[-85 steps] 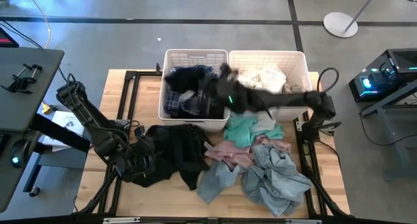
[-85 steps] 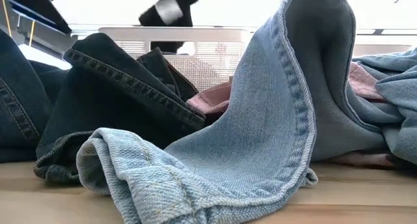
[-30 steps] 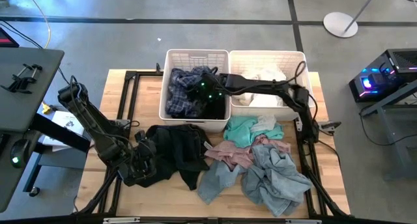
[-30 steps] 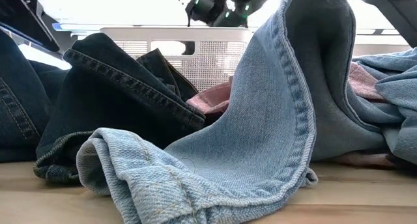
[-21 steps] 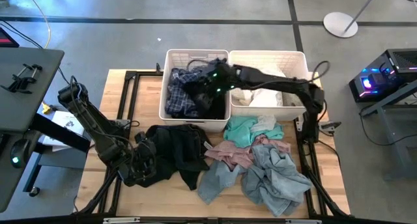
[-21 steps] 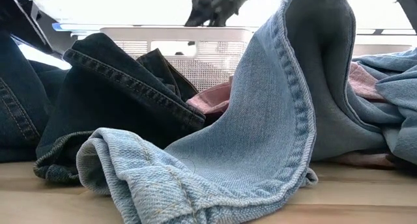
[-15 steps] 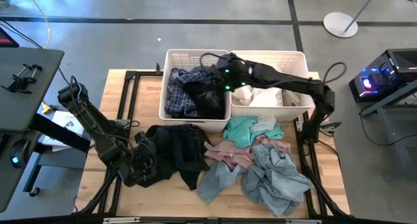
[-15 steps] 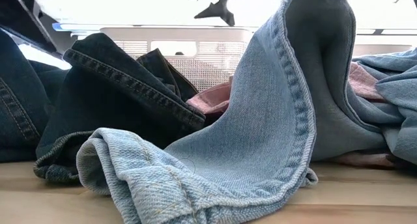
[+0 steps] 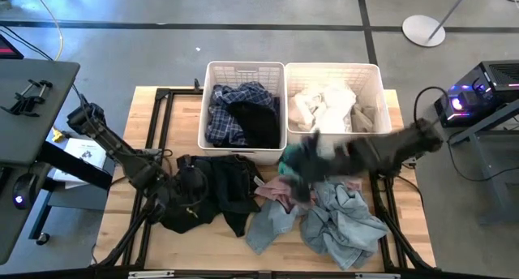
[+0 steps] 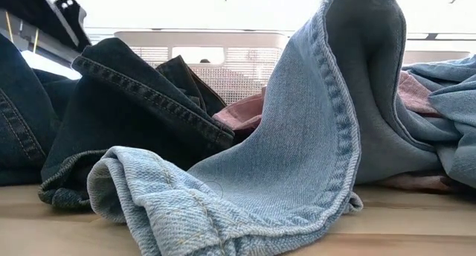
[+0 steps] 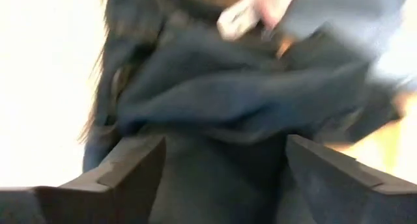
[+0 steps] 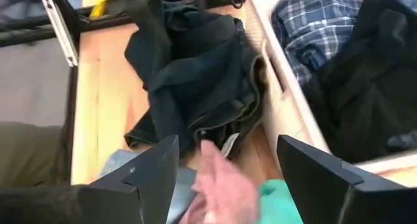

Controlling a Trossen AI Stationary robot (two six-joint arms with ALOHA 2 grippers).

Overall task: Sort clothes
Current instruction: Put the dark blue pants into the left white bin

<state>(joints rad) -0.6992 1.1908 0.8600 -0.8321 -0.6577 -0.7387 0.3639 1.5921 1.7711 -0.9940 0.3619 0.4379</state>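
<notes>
The right gripper (image 9: 298, 175) hung above the loose clothes on the table, its fingers (image 12: 153, 168) spread wide with nothing between them. Directly beneath it lay the pink garment (image 9: 280, 193) and the teal one (image 9: 293, 156), with the pale denim (image 9: 340, 218) just beyond toward the table's front edge. In the right wrist view the dark jeans (image 12: 195, 87) lay ahead of the open fingers, and the left basket (image 12: 277, 87) beside them held a plaid shirt (image 12: 306, 22) and a black garment (image 12: 365, 87). Seen from above, that basket (image 9: 243, 70) stood behind the gripper and to its side, and the right basket (image 9: 332, 70), holding white clothes (image 9: 324, 105), stood just behind it. The left gripper (image 9: 185, 191) hung above the dark jeans (image 9: 219, 186), its fingers (image 11: 127, 168) parted with dark fabric (image 11: 221, 107) below and ahead of them; they did not grip it.
</notes>
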